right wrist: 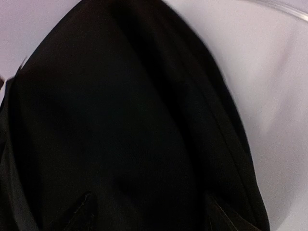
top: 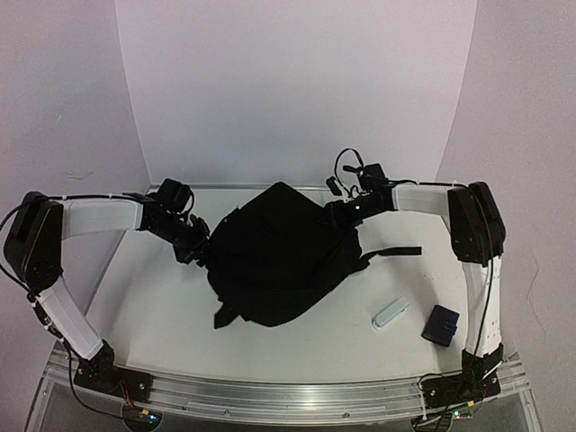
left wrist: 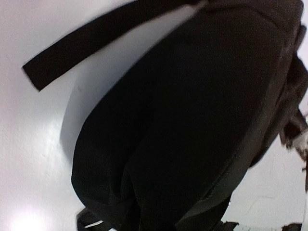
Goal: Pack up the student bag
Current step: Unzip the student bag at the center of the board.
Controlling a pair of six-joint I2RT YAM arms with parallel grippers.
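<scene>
A small white oblong object (top: 391,312) lies on the white table (top: 297,355), just beside a dark-blue pouch (top: 441,324) near the right edge.

Top camera looks down from behind; both wrist cameras closely face the student bag (top: 274,256)

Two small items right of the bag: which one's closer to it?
The white oblong item; the dark-blue pouch lies farther right, further from the student bag.
</scene>
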